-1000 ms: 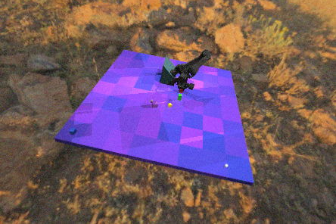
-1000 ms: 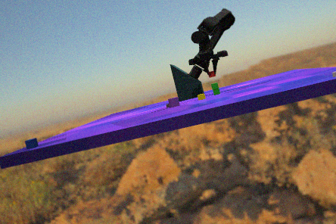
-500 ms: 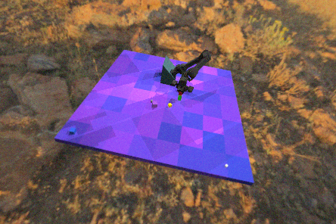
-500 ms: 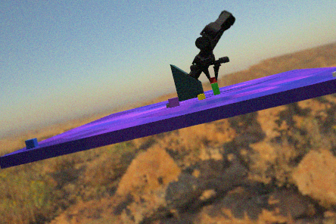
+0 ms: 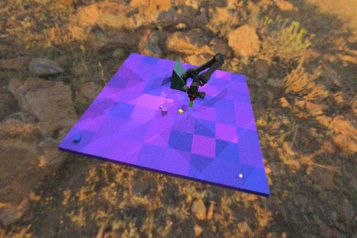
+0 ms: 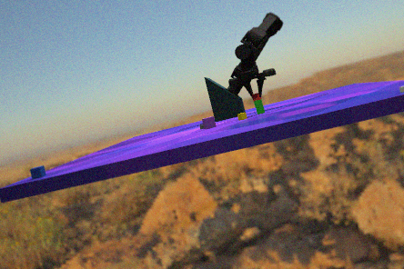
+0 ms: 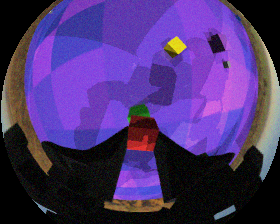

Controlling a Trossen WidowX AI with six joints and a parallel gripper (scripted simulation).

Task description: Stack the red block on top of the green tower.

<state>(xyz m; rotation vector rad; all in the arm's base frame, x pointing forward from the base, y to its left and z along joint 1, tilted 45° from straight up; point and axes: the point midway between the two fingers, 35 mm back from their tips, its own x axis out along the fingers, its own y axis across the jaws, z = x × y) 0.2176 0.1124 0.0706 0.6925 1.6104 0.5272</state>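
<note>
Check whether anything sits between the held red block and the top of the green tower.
Nothing visible does. The end effector is shut on the red block, which appears right at the top of the green tower. The yellow block and the purple block lie off to the side on the mat.

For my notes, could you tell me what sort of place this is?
Seemingly an outdoor, dry, rocky hillside: orange boulders and scrub surround a purple checkered platform carrying the arm.
</note>
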